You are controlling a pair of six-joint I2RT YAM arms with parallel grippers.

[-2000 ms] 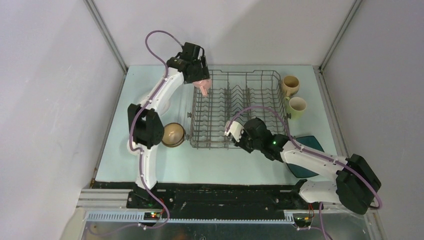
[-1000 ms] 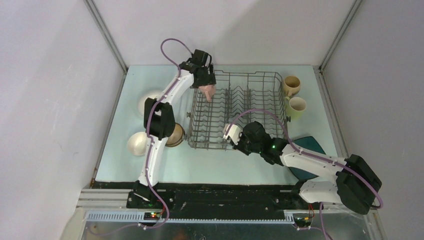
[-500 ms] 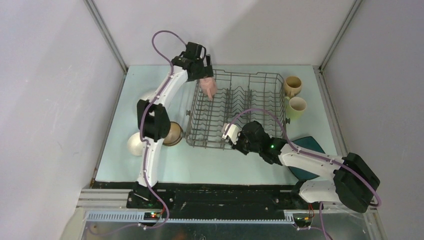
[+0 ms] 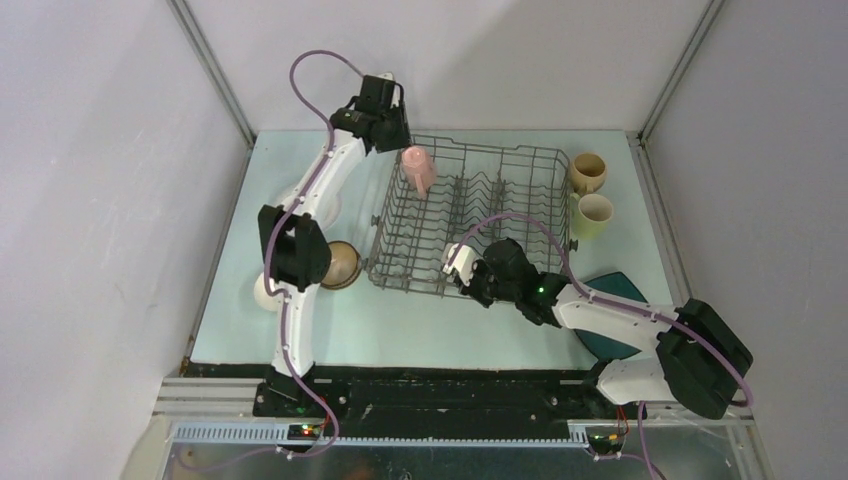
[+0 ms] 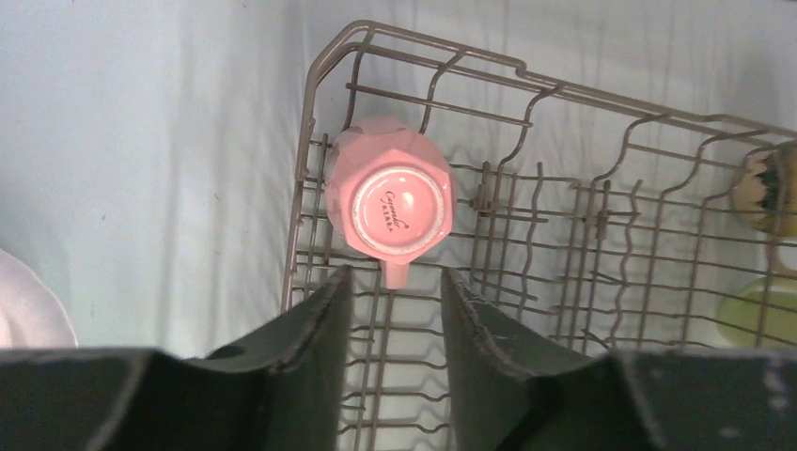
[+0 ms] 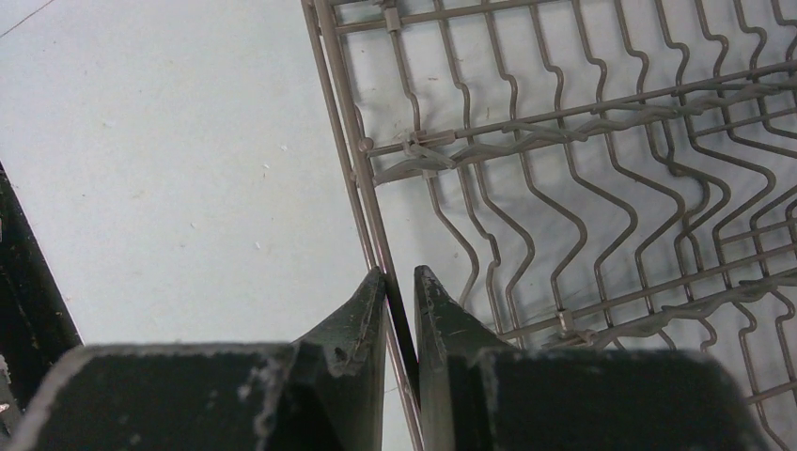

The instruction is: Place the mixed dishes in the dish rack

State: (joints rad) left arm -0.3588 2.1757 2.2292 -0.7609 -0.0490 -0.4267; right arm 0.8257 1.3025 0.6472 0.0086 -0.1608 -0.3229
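The grey wire dish rack (image 4: 500,147) stands mid-table. A pink mug (image 4: 418,168) sits upside down in its far left corner; in the left wrist view the mug (image 5: 390,199) is bottom up, handle toward me. My left gripper (image 4: 393,132) is open and empty, just above and behind the mug (image 5: 395,277). My right gripper (image 4: 462,274) is shut on the rack's near rim wire (image 6: 350,122), which runs between its fingertips (image 6: 399,274). A tan mug (image 4: 585,172) and a light-green mug (image 4: 595,213) stand right of the rack.
A dark brown bowl (image 4: 340,265) and a white bowl (image 4: 260,291) lie left of the rack, behind the left arm. A dark teal plate (image 4: 615,283) lies under my right arm. Enclosure walls stand close on all sides.
My left gripper has let go of the pink mug, left it upside down in the rack, and drawn back and up. The rack has turned slightly clockwise in my right gripper's hold.
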